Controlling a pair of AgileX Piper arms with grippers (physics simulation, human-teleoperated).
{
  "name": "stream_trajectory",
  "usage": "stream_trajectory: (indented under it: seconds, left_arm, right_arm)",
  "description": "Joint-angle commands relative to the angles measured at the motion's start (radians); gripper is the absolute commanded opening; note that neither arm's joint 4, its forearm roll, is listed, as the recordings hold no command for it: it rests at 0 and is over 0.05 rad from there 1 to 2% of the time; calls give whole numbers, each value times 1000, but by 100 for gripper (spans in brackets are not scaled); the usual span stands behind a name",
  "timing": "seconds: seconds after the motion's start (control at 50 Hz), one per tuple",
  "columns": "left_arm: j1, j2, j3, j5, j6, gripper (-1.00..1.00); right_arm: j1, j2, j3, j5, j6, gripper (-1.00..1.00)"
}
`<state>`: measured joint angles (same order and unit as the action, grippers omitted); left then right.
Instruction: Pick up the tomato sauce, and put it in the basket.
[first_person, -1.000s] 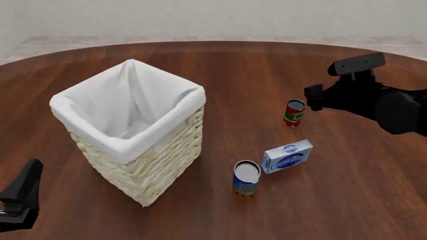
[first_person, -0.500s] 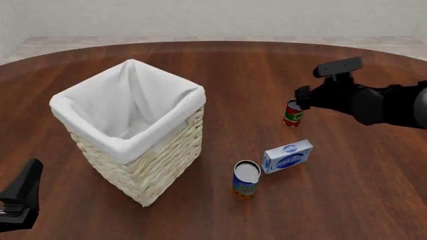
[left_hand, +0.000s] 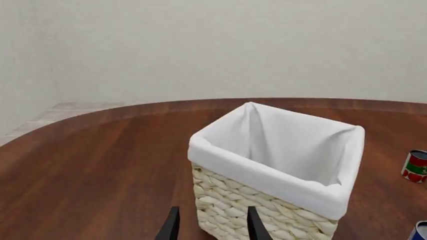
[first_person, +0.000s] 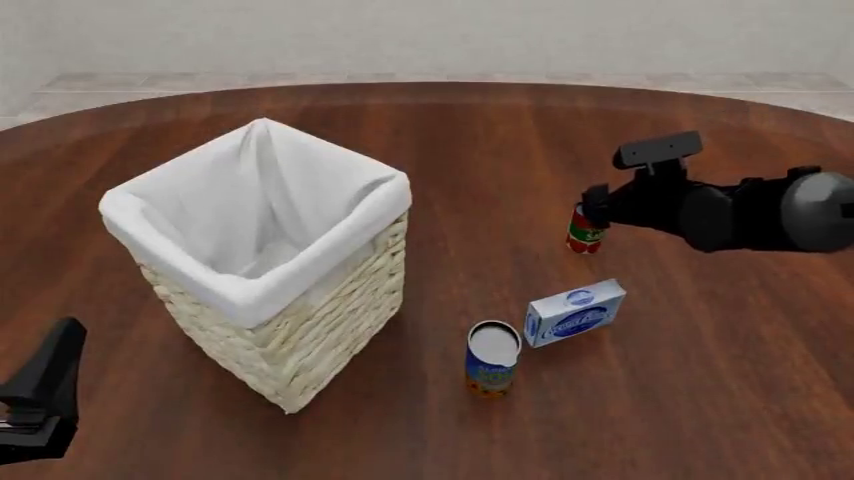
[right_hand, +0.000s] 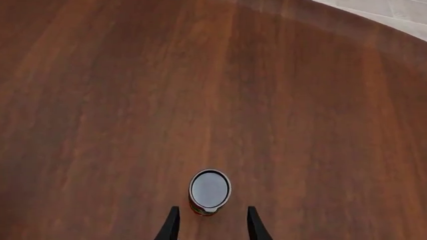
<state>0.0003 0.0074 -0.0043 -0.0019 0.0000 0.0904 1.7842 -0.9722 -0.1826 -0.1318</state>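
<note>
The tomato sauce (first_person: 582, 236), a small red can with a green band, stands upright on the table right of the basket (first_person: 267, 262). My right gripper (first_person: 593, 206) hovers just above it and hides its top in the front view. In the right wrist view the can's silver-grey top (right_hand: 209, 190) sits just ahead of the open fingers (right_hand: 172, 225), apart from them. The right gripper (right_hand: 211, 227) holds nothing. My left gripper (first_person: 40, 400) rests low at the near left, open (left_hand: 210, 227), facing the basket (left_hand: 280, 165). The can (left_hand: 417, 166) also shows there.
A larger blue-and-orange can (first_person: 491, 358) stands nearer me than the tomato sauce, with a blue-and-white box (first_person: 575, 312) lying between them. The tall basket fills the table's left middle. The blue can's edge (left_hand: 420, 231) shows in the left wrist view.
My right arm has swung left and down, bringing its gripper from beside the tomato sauce to right over it. The left arm and all objects have stayed still.
</note>
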Motion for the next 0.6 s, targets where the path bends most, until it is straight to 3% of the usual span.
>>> stream_trajectory:
  seconds: [0.02, 0.6]
  left_arm:
    - [0, 0, 0, 0, 0, 100]
    - [0, 0, 0, 0, 0, 100]
  right_arm:
    - [-1, 57, -20, -14, 5, 100]
    - [0, 210, -122, -25, 18, 100]
